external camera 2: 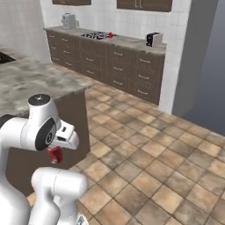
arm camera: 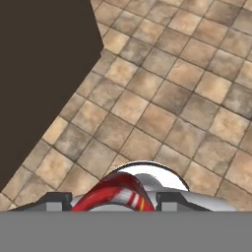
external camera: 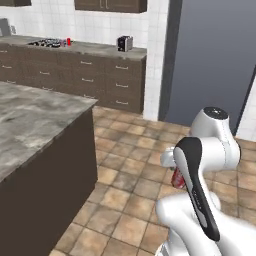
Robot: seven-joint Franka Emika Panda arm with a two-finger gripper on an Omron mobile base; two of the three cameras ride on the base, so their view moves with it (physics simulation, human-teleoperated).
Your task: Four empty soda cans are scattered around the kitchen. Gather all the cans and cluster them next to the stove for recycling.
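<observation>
Nearest to us, the pincer (arm camera: 112, 201) is clamped on a dark red soda can (arm camera: 115, 194) with a silver rim, held above the brown floor tiles (arm camera: 162, 98) beside the dark island (external camera: 45, 185). We see the same can under the arm's hand. Far off, on the table (external camera: 90, 48) by the stove (external camera: 46, 43), stands a bright red can (external camera: 68, 41)

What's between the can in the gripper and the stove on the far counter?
The right base view shows open tiled floor between the held dark red can and the stove; the island counter flanks the left.
</observation>
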